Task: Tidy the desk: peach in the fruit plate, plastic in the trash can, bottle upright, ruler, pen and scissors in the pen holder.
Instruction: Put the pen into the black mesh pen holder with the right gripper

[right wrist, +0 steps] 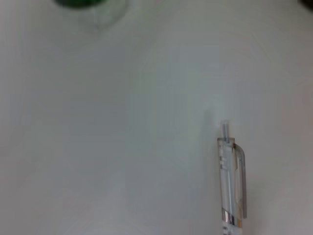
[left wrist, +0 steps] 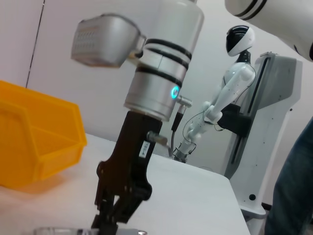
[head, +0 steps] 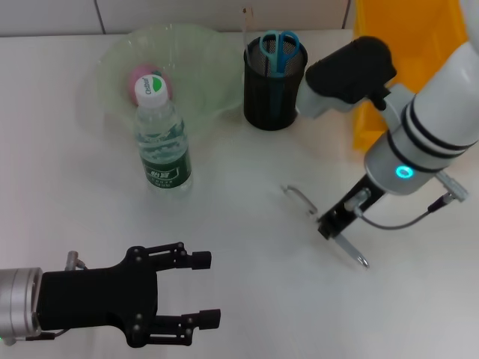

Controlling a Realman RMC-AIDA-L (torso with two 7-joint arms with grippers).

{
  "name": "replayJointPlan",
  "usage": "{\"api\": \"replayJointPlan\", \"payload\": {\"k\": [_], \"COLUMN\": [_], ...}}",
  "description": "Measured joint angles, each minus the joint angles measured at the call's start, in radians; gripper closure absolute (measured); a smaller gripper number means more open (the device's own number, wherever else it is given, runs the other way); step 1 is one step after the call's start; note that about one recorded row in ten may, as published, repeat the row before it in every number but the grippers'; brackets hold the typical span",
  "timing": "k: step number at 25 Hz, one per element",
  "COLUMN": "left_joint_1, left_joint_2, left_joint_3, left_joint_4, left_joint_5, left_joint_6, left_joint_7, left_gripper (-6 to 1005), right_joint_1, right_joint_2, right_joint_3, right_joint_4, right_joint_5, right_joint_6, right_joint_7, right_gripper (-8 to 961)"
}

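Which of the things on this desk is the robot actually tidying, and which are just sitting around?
Part of the job:
pen, at the right gripper
bottle, upright
peach in the fruit plate
scissors in the pen holder

Just there:
yellow bin on the desk
left gripper, open and idle near the front edge

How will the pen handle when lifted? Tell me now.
The pen under the right gripper looks like thin clear plastic, so probably light and stiff. Its smooth barrel may slip or roll on the table, though its clip should limit rolling.
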Motion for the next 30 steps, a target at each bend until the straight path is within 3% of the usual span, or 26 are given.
{"api": "replayJointPlan", "payload": {"k": [3,5,6,9,10,11,12,13,15,17,19,20,21,23,24,25,30], "left_joint_1": [0.001,0.001,0.001,0.001,0.001,0.001,0.001,0.001,0.001,0.001,0.0,-0.002,-0.002,-0.005,-0.006,-0.008,-0.015], "left_joint_2": [0.001,0.001,0.001,0.001,0.001,0.001,0.0,0.0,-0.002,-0.002,-0.003,-0.005,-0.005,-0.009,-0.012,-0.013,-0.018], "left_joint_3": [-0.005,-0.007,-0.007,-0.007,-0.007,-0.008,-0.009,-0.01,-0.011,-0.014,-0.021,-0.027,-0.027,-0.032,-0.035,-0.036,-0.043], "left_joint_4": [0.001,0.003,0.003,0.001,0.001,0.0,-0.001,-0.001,-0.001,-0.001,-0.002,-0.003,-0.003,-0.004,-0.004,-0.003,0.001], "left_joint_5": [0.0,0.0,0.0,-0.001,-0.004,-0.005,-0.006,-0.007,-0.009,-0.01,-0.01,-0.011,-0.011,-0.011,-0.011,-0.011,-0.014], "left_joint_6": [0.004,0.008,0.008,0.011,0.012,0.013,0.013,0.014,0.014,0.014,0.014,0.014,0.014,0.014,0.014,0.014,0.011], "left_joint_7": [-0.003,-0.006,-0.006,-0.007,-0.007,-0.007,-0.007,-0.008,-0.008,-0.008,-0.008,-0.009,-0.009,-0.009,-0.009,-0.009,-0.009], "left_gripper": [197,197,197,197,197,197,197,197,197,197,197,197,197,197,197,197,197], "right_joint_1": [-0.038,-0.096,-0.096,-0.145,-0.174,-0.174,-0.196,-0.196,-0.208,-0.202,-0.179,-0.149,-0.149,-0.086,-0.086,-0.03,0.078], "right_joint_2": [-0.001,0.0,0.0,0.0,-0.005,-0.005,-0.009,-0.009,-0.009,-0.009,-0.009,-0.008,-0.008,-0.006,-0.006,-0.004,0.002], "right_joint_3": [0.055,0.189,0.189,0.322,0.393,0.393,0.445,0.445,0.495,0.506,0.526,0.533,0.533,0.53,0.53,0.526,0.526], "right_joint_4": [-0.075,-0.155,-0.155,-0.173,-0.139,-0.139,-0.055,-0.055,0.133,0.211,0.391,0.545,0.545,0.763,0.763,0.886,1.021], "right_joint_5": [0.009,0.098,0.098,0.258,0.402,0.402,0.569,0.569,0.823,0.916,1.118,1.289,1.289,1.548,1.548,1.67,1.729], "right_joint_6": [-0.005,0.005,0.005,0.06,0.112,0.112,0.173,0.173,0.273,0.3,0.341,0.356,0.356,0.36,0.36,0.375,0.46], "right_joint_7": [-0.027,-0.124,-0.124,-0.271,-0.418,-0.418,-0.606,-0.606,-0.916,-1.026,-1.248,-1.436,-1.436,-1.713,-1.713,-1.849,-1.984], "right_gripper": [827,827,825,820,818,816,814,813,809,805,802,800,798,795,793,791,782]}}
